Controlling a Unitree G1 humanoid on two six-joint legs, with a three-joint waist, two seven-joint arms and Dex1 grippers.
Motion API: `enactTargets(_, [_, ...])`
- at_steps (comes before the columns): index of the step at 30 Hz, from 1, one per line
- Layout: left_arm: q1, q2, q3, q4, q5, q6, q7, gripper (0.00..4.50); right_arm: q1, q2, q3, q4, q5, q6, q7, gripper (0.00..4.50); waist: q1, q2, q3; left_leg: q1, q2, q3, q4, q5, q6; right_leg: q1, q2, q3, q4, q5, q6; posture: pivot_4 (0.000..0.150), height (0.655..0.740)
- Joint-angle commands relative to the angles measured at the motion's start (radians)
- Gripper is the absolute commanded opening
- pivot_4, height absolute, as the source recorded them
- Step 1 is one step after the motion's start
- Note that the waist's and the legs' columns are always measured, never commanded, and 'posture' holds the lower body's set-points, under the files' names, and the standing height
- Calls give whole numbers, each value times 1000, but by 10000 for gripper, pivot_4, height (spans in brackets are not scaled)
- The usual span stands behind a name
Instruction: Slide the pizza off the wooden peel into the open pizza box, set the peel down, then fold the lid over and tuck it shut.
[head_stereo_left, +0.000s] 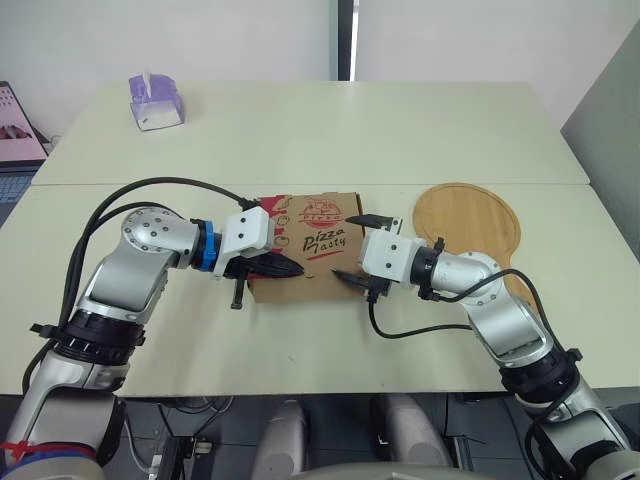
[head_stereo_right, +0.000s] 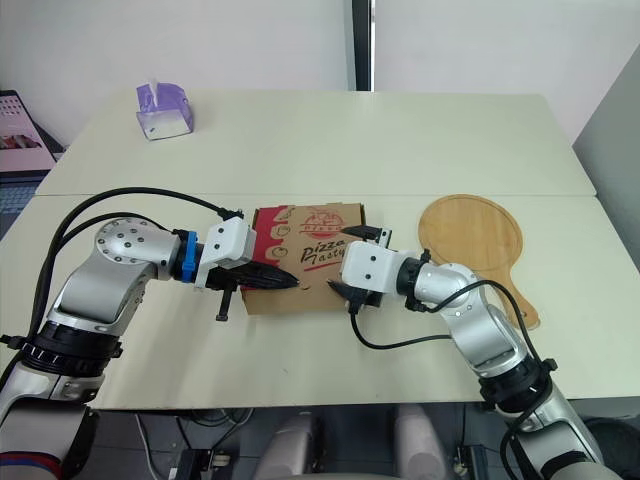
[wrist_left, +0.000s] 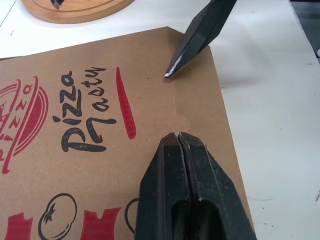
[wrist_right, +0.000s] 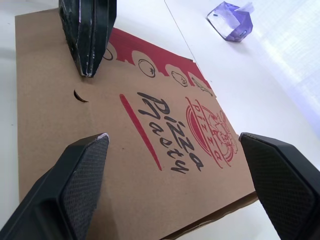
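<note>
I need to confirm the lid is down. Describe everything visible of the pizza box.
The pizza box is brown cardboard, square and shallow, lying flat on the pale table with its lid folded down. The lid carries black "Pizza Tasty" lettering, a red stripe, a round red logo and a red band with tomato drawings. The shut left gripper appears to rest its tip on the lid; the open right gripper spans the lid, contact unclear.
</note>
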Motion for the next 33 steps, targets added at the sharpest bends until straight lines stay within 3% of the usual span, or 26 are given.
enactTargets(1, [-39,22,70,10,-19,11,24,0,-9,-13,-70,-82,123,51,63,44762,0,0,0,0,0,0,0,0,0,0,0,0,0,0,0,1500,7400])
enactTargets(12, [87,100,189,-3,-17,-3,102,0,3,-135,-65,-107,200,76,172,44762,0,0,0,0,0,0,0,0,0,0,0,0,0,0,0,1500,7400])
enactTargets(18, [147,115,231,-45,-36,15,134,0,5,-144,-48,-88,171,34,163,44762,0,0,0,0,0,0,0,0,0,0,0,0,0,0,0,1500,7400])
enactTargets(33, [119,72,184,-75,-33,20,142,0,-10,-137,48,2,-14,-122,116,44762,0,0,0,0,0,0,0,0,0,0,0,0,0,0,0,1500,7400])
